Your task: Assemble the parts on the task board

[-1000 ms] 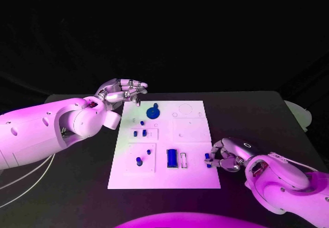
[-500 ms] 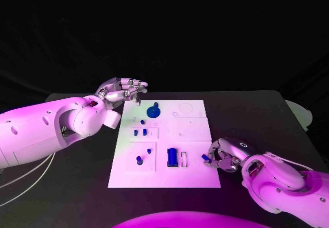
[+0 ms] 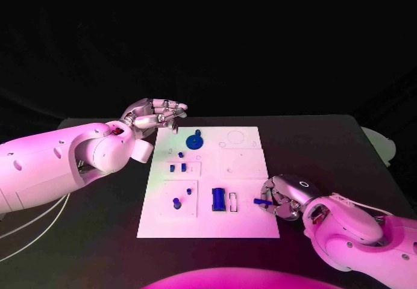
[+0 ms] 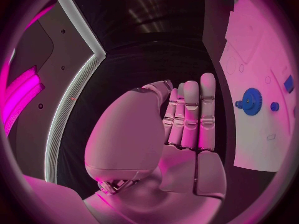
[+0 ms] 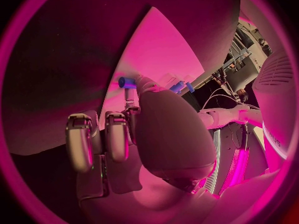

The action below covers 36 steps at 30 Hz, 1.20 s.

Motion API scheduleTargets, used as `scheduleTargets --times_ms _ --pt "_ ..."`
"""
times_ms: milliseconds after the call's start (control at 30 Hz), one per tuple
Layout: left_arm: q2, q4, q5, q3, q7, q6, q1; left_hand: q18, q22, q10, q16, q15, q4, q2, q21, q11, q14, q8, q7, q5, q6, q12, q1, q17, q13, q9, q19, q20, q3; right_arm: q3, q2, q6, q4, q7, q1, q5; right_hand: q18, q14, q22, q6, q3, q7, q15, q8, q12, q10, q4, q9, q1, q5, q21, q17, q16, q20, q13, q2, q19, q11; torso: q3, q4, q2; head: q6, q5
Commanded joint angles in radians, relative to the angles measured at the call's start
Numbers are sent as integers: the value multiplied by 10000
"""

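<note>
Right hand holds small blue part over the board's near right edge

Since a second ago the right hand (image 3: 285, 195) has stayed at the task board's right edge, and the small blue part (image 3: 261, 201) pinched in its fingertips now sticks out sideways above the white surface, near the blue rectangular block (image 3: 218, 199) and the narrow slot beside it. From the right wrist, the same part (image 5: 126, 82) juts past the thumb, the other fingers (image 5: 81, 139) curled below. The left hand (image 3: 156, 115) has not moved: it hovers off the board's far left corner, fingers curled together and holding nothing, close to the blue gear (image 3: 196, 142). The left wrist view shows its fingers (image 4: 190, 114) pressed side by side, the gear (image 4: 251, 101) beyond them on the board
</note>
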Motion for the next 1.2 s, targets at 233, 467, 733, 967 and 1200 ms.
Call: scheduleTargets --times_ms 233,467,733,967,1200 --pt "8 28 57 6 45 146 5 156 -9 -40 11 40 -4 2 -34 2 -50 0 -13 12 -55 38 -66 -10 12 9 51 -13 58 -52 -42 -111 262 -394 52 339 -143 923 2632 -131 2249 -75 -24 177 65 44 -1352 219 -1185 249 45 1972 -20 23 1291 -198 1046 51 -1 4 1 25 24" --pt "26 30 57 6 41 154 5 156 -9 -40 11 40 -4 2 -34 2 -50 0 -13 12 -55 38 -66 -10 12 9 51 -13 58 -37 251 -813 459 -191 272 1292 -143 924 2632 -155 2588 -80 -32 233 68 54 -1423 292 -1502 566 45 1973 -20 12 1304 -300 1046 45 6 5 14 37 15" --pt "37 58 57 7 36 169 5 156 -9 -40 11 40 -4 2 -34 2 -50 0 -13 12 -55 38 -66 -10 12 9 51 -13 58 -31 762 -968 221 -60 323 2245 -143 921 2632 -161 2647 -73 -31 247 66 54 -1434 310 -1589 630 45 1961 -25 11 1305 -320 1046 48 0 14 23 10 18" --pt "36 77 57 7 31 178 6 156 -9 -40 11 40 -4 2 -34 2 -50 0 -13 12 -55 38 -66 -10 12 9 51 -13 58 -31 1135 -749 -24 -16 292 2726 -143 925 2632 -114 2688 -78 -24 294 109 85 -1273 352 -2094 631 45 1976 -20 16 1340 -346 1046 51 11 -9 12 -27 35" --pt "39 90 57 7 18 201 6 156 -9 -40 11 40 -4 2 -34 2 -50 0 -13 12 -55 38 -66 -10 12 9 51 -13 58 -31 1467 -566 -275 -3 235 2958 -143 930 2632 22 2388 -102 -37 358 190 141 -859 383 -2859 1094 45 1999 -11 8 1398 -376 1046 34 15 -7 8 -28 46"
